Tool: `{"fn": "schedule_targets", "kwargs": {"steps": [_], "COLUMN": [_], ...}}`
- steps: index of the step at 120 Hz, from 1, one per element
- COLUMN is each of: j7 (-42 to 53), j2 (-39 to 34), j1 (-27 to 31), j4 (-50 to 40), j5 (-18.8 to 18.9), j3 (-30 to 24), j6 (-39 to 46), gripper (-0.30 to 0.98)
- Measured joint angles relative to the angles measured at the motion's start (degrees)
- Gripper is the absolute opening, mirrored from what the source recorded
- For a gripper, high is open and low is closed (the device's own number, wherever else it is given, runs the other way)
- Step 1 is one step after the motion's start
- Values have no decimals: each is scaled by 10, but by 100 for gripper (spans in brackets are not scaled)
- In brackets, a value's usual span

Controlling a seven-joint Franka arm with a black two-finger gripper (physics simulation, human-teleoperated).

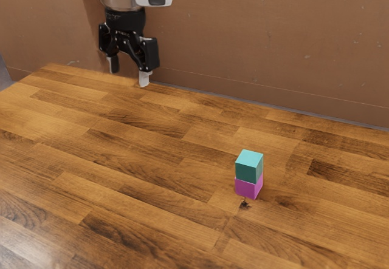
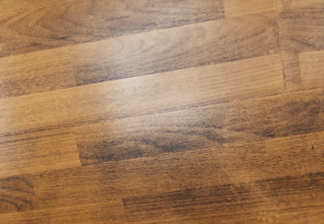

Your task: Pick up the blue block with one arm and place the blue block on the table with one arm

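The brown wall [image 1: 273, 44] rises behind the table [image 1: 152, 160], whose wooden boards carry everything. Above its far edge, toward the exterior view's left, hangs the claw [image 1: 129, 71], its fingers apart with nothing between them. The step in hand, as I judge it, is the approach: nothing is lifted and the whole job lies ahead. To do it well, the claw should travel high across the table, stop directly over the stack, turn until its fingers match two opposite sides of the blue block [image 1: 248, 170], then go straight down. The fingers should close on the blue block alone, above the seam; too deep and they would probably pinch the purple block [image 1: 246, 188] as well, while a sideways brush could topple both. A straight lift should come first, then a gentle lowering onto the boards beside the purple block, letting go only once the base sits flat. The blue block lies well apart from the claw, lower down, toward the exterior view's right and nearer that camera. It rests upright on top of the purple block, touching it, and the purple block stands on the table just beside a small dark knot [image 1: 244, 205].
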Motion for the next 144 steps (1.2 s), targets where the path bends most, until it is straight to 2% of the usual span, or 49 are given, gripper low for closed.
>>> {"fn": "schedule_targets", "kwargs": {"steps": [10,41,53,59,66,87,98,108,121,144], "j7": [-1,-54,-81,-94,-108,-144,-157,-164,-171,-181], "j2": [4,3,-85,-96,-77,-27,6,26,43,83], "j1": [4,94,97,72,50,-10,-35,-29,-7,-33], "j4": [-1,4,-238,-301,-332,-355,-355,-354,-353,-336], "j5": [-3,0,-10,-25,-40,-105,-122,-119,-91,-72], "j3": [1,0,-6,-16,-35,-54,-55,-55,-55,-55], "j6": [52,123,253,318,388,549,609,650,693,743], "gripper": [69,69,69,69,69,69,69,68,69,69]}}
